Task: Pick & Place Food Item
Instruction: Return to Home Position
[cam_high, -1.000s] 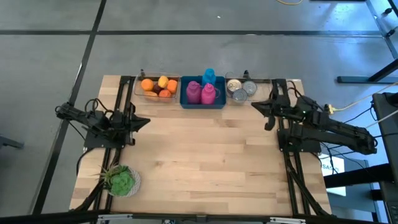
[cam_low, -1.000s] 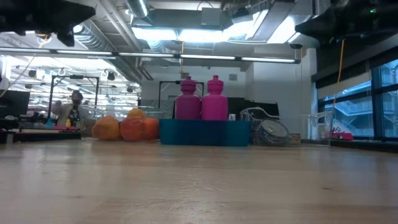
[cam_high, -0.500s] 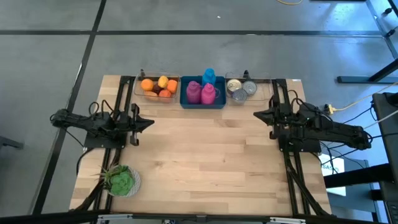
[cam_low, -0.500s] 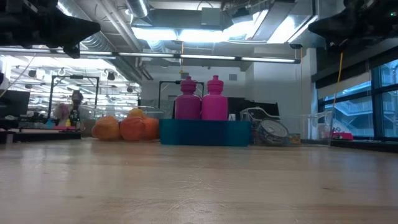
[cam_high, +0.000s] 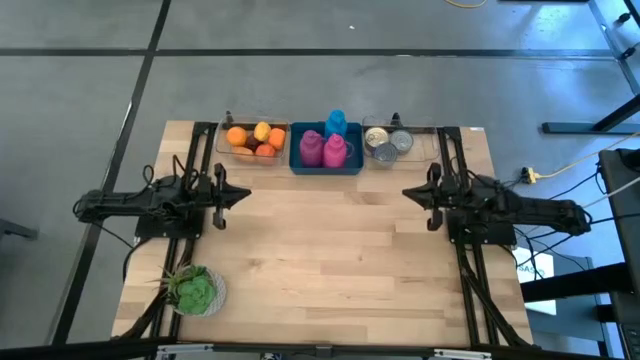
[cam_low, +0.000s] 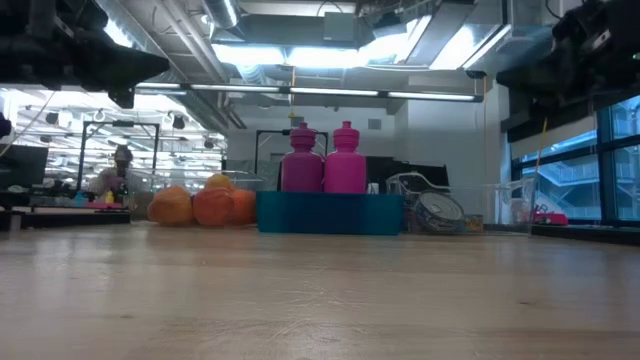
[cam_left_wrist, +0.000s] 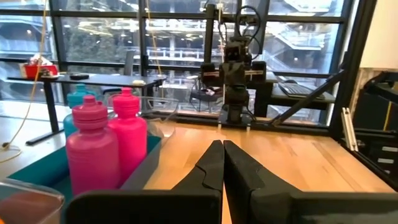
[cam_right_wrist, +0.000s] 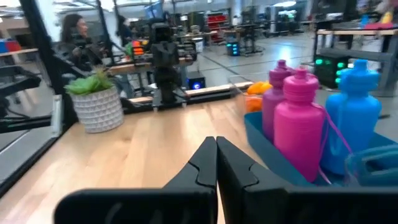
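Orange and yellow fruit (cam_high: 252, 140) in the left transparent bin (cam_high: 221, 148), cans (cam_high: 385, 146) in the right transparent bin (cam_high: 413, 150) — both bins at the 12 o'clock edge of the table (cam_high: 320, 260), flanking a blue tray (cam_high: 325, 171) of pink bottles (cam_high: 322, 150). Potted plant (cam_high: 193, 290) down at 7 o'clock. Nothing loose on the bare wood, and no shift in any of it over the last second.

All the change in the arms. For the right gripper (cam_high: 408, 193): a second ago angled up toward 11 o'clock, near the right bin; now drawn back along the 3 o'clock side, squared up, pointing flat at 9. For the left gripper (cam_high: 240, 196): tip barely shifted on the 9 o'clock side, but the arm behind it now stretched out straight and level, pointing at 3. Mirror poses — well apart, facing each other across the middle.

Both pinched closed and empty: left fingers (cam_left_wrist: 209, 169) pressed together in the left wrist view, right fingers (cam_right_wrist: 205, 163) the same in the right wrist view, nothing between.

Reads as sorting finished and the return to rest nearly complete; likely only a small final settle left. Low risk from here: no load, bins clear of either sweep.
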